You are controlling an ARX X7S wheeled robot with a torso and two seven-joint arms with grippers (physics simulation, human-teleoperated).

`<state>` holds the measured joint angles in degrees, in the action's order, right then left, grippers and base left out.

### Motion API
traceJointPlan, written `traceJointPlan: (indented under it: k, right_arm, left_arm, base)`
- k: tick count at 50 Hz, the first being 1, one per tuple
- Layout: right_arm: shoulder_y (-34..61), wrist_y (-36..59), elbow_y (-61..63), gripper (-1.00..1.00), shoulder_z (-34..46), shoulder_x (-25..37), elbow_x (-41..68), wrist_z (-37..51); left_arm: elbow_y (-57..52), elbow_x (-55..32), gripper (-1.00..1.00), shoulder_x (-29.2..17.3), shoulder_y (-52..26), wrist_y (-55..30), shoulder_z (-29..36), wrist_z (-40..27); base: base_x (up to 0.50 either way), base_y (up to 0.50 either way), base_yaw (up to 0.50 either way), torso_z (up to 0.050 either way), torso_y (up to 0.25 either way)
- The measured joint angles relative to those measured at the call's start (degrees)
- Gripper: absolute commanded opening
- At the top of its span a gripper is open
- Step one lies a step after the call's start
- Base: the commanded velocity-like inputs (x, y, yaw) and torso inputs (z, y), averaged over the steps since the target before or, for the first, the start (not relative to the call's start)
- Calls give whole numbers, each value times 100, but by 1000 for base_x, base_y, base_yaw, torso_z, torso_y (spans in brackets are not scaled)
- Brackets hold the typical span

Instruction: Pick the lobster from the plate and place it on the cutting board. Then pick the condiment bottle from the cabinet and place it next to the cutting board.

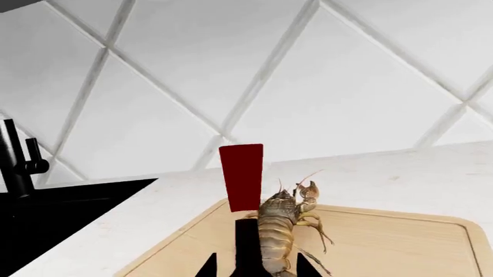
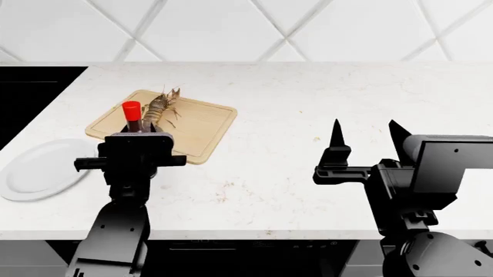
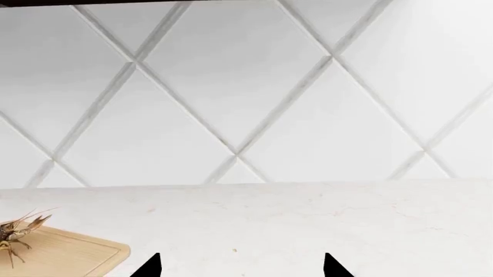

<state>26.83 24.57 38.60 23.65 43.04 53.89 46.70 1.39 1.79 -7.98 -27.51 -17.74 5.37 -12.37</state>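
Head view shows the left gripper (image 2: 138, 134) over the near edge of the cutting board (image 2: 202, 128), closed around the dark condiment bottle (image 2: 133, 118), whose red cap sticks up above it. Just beyond the gripper the lobster (image 2: 159, 105) lies on the board, claws pointing away toward the wall; in the left wrist view the bottle's cap (image 1: 241, 176) stands right beside the lobster (image 1: 280, 227), nearly touching it. To the gripper's left and slightly nearer the robot sits the white plate (image 2: 40, 168), bare. The right gripper (image 2: 368, 137) hangs well off to the right above open counter (image 2: 308, 98), fingers spread wide and holding nothing. A black sink (image 1: 54, 210) with a dark faucet (image 1: 17, 163) lies past the board's left end. Behind everything rises a white wall (image 2: 246, 29) of diagonal tiles.
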Motion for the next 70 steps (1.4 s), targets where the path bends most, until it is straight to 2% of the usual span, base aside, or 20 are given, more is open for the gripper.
traceJointPlan:
  k: [23,24,55,70]
  right_arm:
    - [-8,-13,-29,100,16,-8,-13,-12]
    - [-11,-15,-28,100,14,-6,-12,-12]
    - [-76,-55,9,100,-17,43,-1,-4]
    - [-17,-39,-14,100,0,5,-18,6]
  left_arm:
    - [246,38,-100,-16,-44,285,103,-165]
    - [236,38,100,-19,-37,282,106,-169]
    - [135,-175,100,-124,184,142,160,-342]
    - [-687,-274,100,-234,648,-248,166,-378]
  base:
    - [0,0,0,0,0]
    - [0,3,0,0,0]
    - [0,0,0,0,0]
    - [0,0,0,0,0]
